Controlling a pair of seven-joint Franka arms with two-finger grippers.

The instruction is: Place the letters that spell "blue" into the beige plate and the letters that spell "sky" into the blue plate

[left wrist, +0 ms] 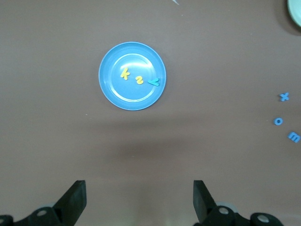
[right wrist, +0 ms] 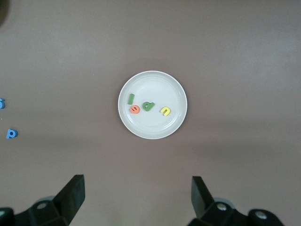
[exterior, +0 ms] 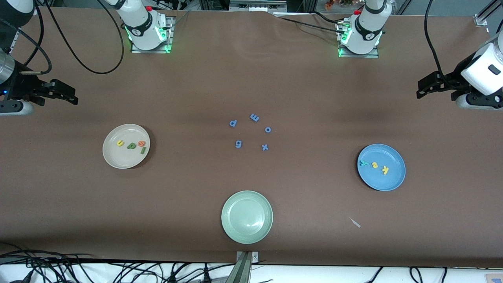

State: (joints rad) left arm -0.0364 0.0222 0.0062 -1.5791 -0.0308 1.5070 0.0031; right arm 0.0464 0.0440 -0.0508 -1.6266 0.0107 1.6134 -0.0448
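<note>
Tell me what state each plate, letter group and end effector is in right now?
beige plate: holds u, b, e, l.
blue plate: holds y, s, k.
green plate: empty.
periwinkle letters: loose on table.
left end effector: open, empty.
right end effector: open, empty.

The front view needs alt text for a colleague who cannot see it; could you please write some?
Four small letters lie in the beige plate and three in the blue plate, while five periwinkle letters sit loose mid-table. A pale green plate with nothing in it lies nearest the camera. The left hand and right hand wait open at the table's ends.
</note>
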